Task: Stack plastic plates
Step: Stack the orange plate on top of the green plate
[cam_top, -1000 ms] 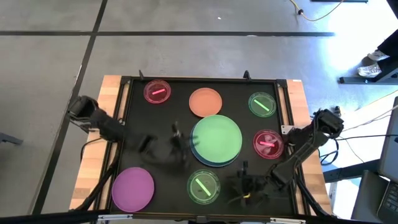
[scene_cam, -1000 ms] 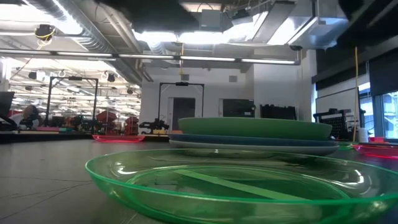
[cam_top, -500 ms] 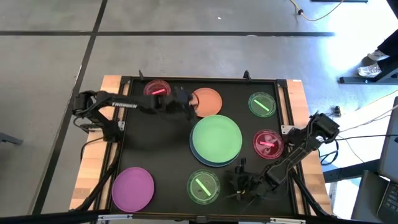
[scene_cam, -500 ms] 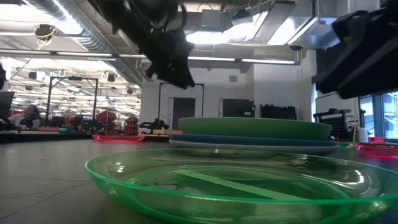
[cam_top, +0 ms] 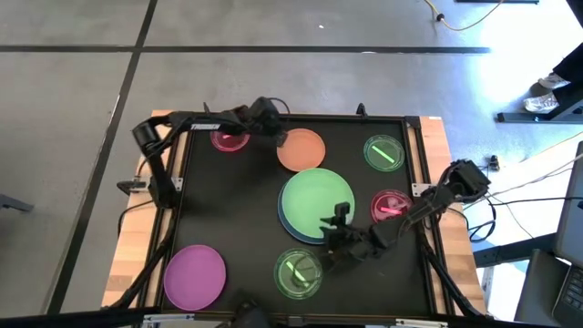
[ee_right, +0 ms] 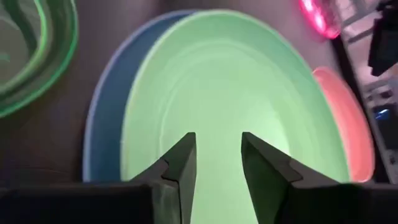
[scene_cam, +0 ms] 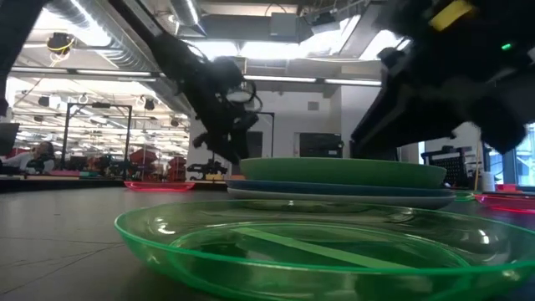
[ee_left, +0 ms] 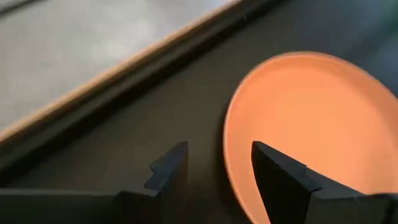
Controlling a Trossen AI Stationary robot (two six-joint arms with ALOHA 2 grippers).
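A stack stands mid-table: the large light green plate (cam_top: 317, 202) lies on the blue-grey plate (ee_right: 102, 124), with a pale plate (scene_cam: 334, 200) lowest. The orange plate (cam_top: 302, 149) lies flat just beyond the stack. My left gripper (cam_top: 271, 116) is open above the orange plate's left rim (ee_left: 231, 134), one finger on either side of that rim, apart from it. My right gripper (cam_top: 335, 221) is open and hovers over the near part of the light green plate (ee_right: 217, 81). Small pink plates (cam_top: 228, 137) (cam_top: 392, 210), small green plates (cam_top: 383, 152) (cam_top: 298, 271) and the purple plate (cam_top: 194, 275) lie singly on the mat.
All plates lie on a black mat inside a raised black frame (cam_top: 185, 164) on a wooden table. The small green plate (scene_cam: 318, 251) fills the low view's foreground. The mat is bare between the purple plate and the stack.
My left gripper has swung from the mat left of the stack toward the far edge, ending at the orange plate's left rim. My right gripper has moved from the near right corner toward the far side, over the stack's near edge. No plate has moved.
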